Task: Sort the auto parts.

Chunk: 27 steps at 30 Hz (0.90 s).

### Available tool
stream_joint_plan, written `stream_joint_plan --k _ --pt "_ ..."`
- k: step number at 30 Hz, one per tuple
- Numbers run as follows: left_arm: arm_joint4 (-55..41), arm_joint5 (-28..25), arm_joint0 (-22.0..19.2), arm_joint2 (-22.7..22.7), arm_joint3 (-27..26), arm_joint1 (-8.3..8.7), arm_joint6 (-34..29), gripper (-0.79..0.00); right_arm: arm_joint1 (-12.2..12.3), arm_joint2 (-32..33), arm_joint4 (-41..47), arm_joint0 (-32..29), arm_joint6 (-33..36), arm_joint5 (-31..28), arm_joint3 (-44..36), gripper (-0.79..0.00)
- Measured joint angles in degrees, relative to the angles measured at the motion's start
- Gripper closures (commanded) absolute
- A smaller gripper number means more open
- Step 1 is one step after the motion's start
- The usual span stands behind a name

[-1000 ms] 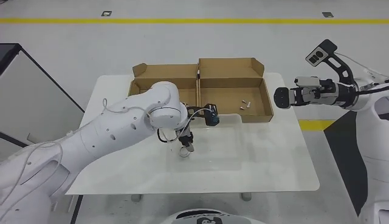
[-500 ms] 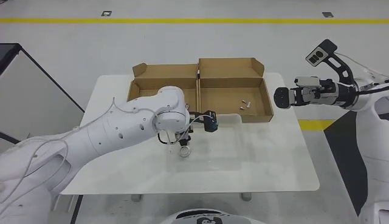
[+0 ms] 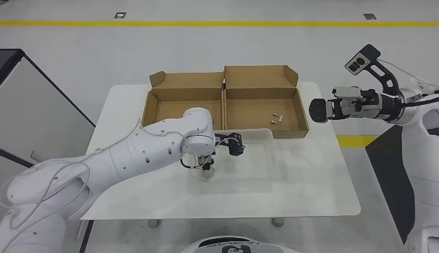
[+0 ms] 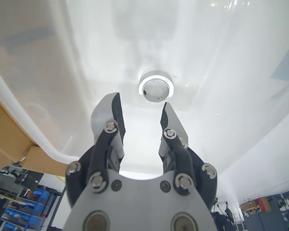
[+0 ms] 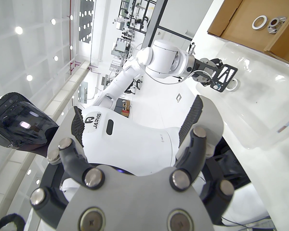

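Left wrist view, left gripper parted, just beside metal ring

Glossy white arms (grey, silver-screwed gripper)

A polished metal ring, bright and mirror-glossy, lies just ahead of the left tool, whose fingers are smooth grey metal faced with ribbed, matt black pads. The surface under the tool is smooth, glossy white, and the boxes beyond it are matt brown cardboard.
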Motion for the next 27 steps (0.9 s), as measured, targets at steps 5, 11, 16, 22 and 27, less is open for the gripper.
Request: stream_joint_plan --k 5,11,16,22,27 --pt "1.6 -0.1 0.8 0.0 1.8 -1.03 0.1 -0.372 0.0 0.0 0.0 0.0 0.0 0.0 0.0 -0.785" --pt "2.8 0.1 1.7 0.0 3.1 -2.07 -0.1 -0.366 0.0 0.0 0.0 0.0 0.0 0.0 0.0 -0.785" --pt "4.5 0.3 2.5 0.0 4.1 -2.88 -0.3 -0.363 0.0 0.0 0.0 0.0 0.0 0.0 0.0 -0.785" --pt "5.3 0.5 3.0 0.0 4.9 -3.7 -0.5 -0.357 0.0 0.0 0.0 0.0 0.0 0.0 0.0 -0.785" --pt "5.3 0.2 3.5 0.0 5.8 -4.26 -0.2 -0.36 0.0 0.0 0.0 0.0 0.0 0.0 0.0 -0.785"
